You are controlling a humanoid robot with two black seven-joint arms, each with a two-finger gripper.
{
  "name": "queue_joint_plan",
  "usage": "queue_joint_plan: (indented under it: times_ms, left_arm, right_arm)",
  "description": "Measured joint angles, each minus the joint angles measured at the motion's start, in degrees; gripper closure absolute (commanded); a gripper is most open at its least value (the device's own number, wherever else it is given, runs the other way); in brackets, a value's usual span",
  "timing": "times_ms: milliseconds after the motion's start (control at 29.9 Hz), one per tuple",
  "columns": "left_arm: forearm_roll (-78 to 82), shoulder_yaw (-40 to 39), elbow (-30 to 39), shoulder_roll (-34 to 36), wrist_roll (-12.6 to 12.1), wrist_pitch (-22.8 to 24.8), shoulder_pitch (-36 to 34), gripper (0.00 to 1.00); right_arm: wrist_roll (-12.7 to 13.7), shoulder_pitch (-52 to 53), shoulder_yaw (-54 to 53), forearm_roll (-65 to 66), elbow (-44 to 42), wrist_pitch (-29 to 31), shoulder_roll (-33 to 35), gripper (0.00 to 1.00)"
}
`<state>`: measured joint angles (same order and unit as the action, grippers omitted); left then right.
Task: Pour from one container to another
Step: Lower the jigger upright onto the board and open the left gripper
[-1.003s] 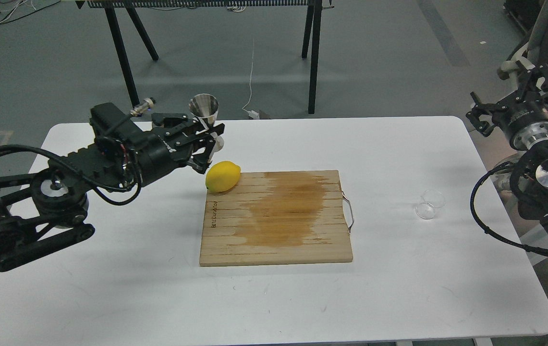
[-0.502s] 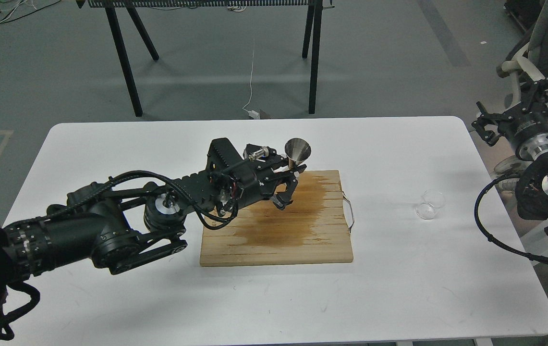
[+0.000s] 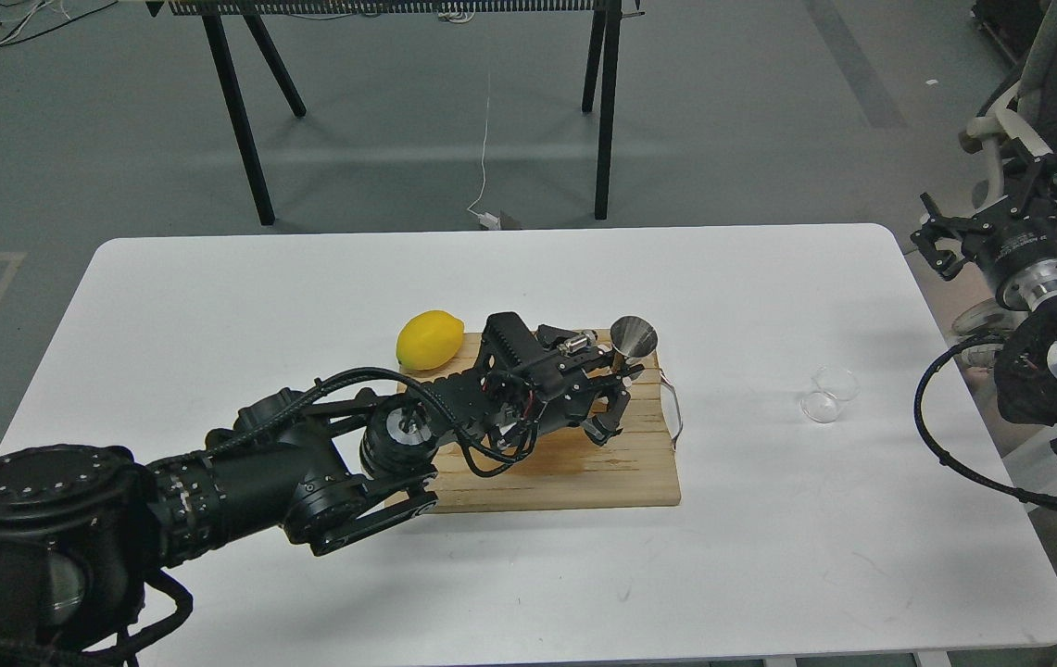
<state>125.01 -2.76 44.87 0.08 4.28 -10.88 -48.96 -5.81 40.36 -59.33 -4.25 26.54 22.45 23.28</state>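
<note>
My left gripper [image 3: 625, 375] is shut on the steel jigger [image 3: 633, 337], which it holds upright over the far right corner of the wooden cutting board [image 3: 584, 472]. The jigger's lower cone is hidden among the fingers. The clear glass cup [image 3: 830, 395] stands upright on the white table [image 3: 769, 556], well to the right of the board and apart from both grippers. My right gripper [image 3: 940, 239] hangs off the table's far right edge, small and dark; its fingers are open.
A yellow lemon [image 3: 429, 340] rests at the board's far left corner, beside my left arm. The board has a metal handle [image 3: 673, 408] on its right side and a dark wet stain. Black table legs stand on the floor behind.
My left arm has carried the jigger from the table's far left, over the lemon, rightward to the board's far right corner and lower. The lemon shows again. The right arm shifted slightly.
</note>
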Motion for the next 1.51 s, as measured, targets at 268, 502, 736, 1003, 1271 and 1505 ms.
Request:
queue_joint_plan:
  times_ms: [268, 502, 736, 1003, 1271, 1505]
  left_arm:
    - [0.00, 0.00, -7.49, -0.09, 0.89, -2.04, 1.12, 1.00]
    - [-0.01, 0.01, -8.71, -0.10, 1.33, -2.91, 1.53, 1.00]
    - [-0.01, -0.05, -8.74, -0.08, 1.39, -3.90, 2.53, 0.99]
    - [-0.01, -0.12, -8.73, -0.08, 1.43, -4.54, 3.09, 0.95]
    - [-0.01, -0.21, -8.73, -0.08, 1.44, -5.22, 3.46, 0.73]
    - [-0.01, -0.23, -8.71, -0.08, 2.20, -5.46, 4.11, 0.50]
  right_arm:
    - [-0.07, 0.09, 0.00, -0.01, 0.02, 0.06, 0.01, 0.01]
    - [-0.08, 0.12, 0.01, -0.01, 0.02, 0.00, 0.02, 0.01]
    - [-0.13, 0.17, 0.01, 0.02, 0.01, -0.04, 0.02, 0.01]
    - [-0.17, 0.46, 0.01, 0.03, 0.01, -0.04, 0.02, 0.01]
    - [-0.17, 0.48, 0.03, 0.04, 0.00, -0.04, 0.01, 0.01]
    - [-0.17, 0.59, 0.04, 0.04, 0.00, -0.04, 0.02, 0.01]
